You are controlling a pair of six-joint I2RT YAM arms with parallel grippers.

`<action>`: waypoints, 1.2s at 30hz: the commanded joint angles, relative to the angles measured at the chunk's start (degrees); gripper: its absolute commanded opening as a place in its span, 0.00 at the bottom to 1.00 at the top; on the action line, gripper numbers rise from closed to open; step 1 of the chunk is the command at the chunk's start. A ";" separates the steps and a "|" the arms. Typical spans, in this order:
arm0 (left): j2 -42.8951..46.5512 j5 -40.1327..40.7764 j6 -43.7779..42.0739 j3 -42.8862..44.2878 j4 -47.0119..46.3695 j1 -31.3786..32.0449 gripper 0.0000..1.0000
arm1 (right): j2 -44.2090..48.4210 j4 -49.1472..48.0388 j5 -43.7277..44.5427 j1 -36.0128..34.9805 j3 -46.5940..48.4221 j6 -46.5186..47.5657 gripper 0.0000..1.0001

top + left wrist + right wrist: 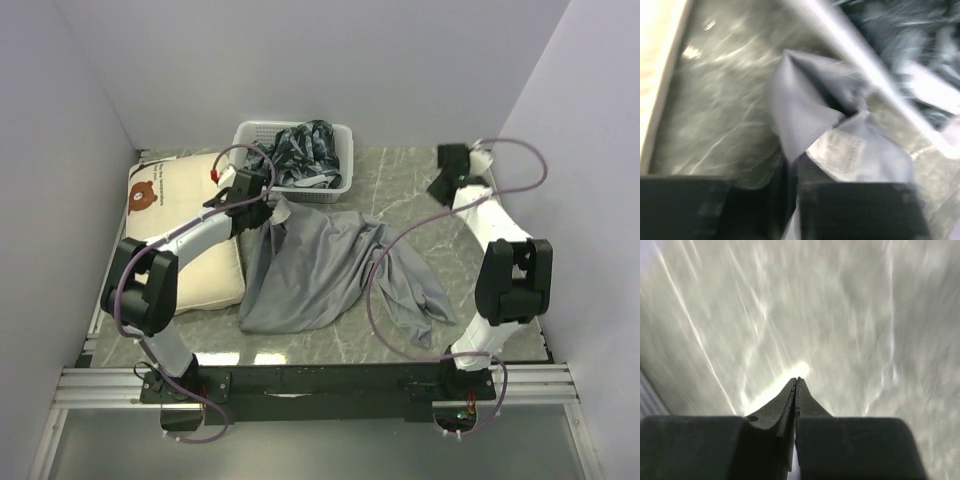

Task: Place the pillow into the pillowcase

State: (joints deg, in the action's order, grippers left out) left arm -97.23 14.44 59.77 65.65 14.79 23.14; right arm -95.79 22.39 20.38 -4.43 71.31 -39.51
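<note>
A marbled grey-green table (400, 190) sits between pale walls. At the left of the overhead view lies the pillow (210, 275), bear end toward the upper left. Just right of it, the left gripper (792, 165) is pinched tight on a corner of the grey pillowcase (320, 270) beside its white tag (837, 150), probably to lift the mouth open. At upper right, the right gripper (796, 390) is closed on nothing above bare tabletop.
</note>
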 commanded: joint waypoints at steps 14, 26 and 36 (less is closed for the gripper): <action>15.05 4.90 -16.08 1.15 5.52 12.80 0.98 | 33.10 4.93 -6.15 -8.32 -27.14 -4.95 0.75; 15.76 0.86 -14.15 -5.35 1.03 22.65 0.99 | 47.63 25.85 -5.09 -7.53 -39.40 -27.98 0.86; 18.39 0.33 -14.24 -7.73 0.94 23.27 0.99 | 34.20 13.22 -12.74 0.72 -42.14 -24.93 0.72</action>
State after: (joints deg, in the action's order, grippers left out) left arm -81.65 15.73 46.13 58.22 17.10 46.22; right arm -56.86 43.24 8.27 -7.44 28.38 -65.30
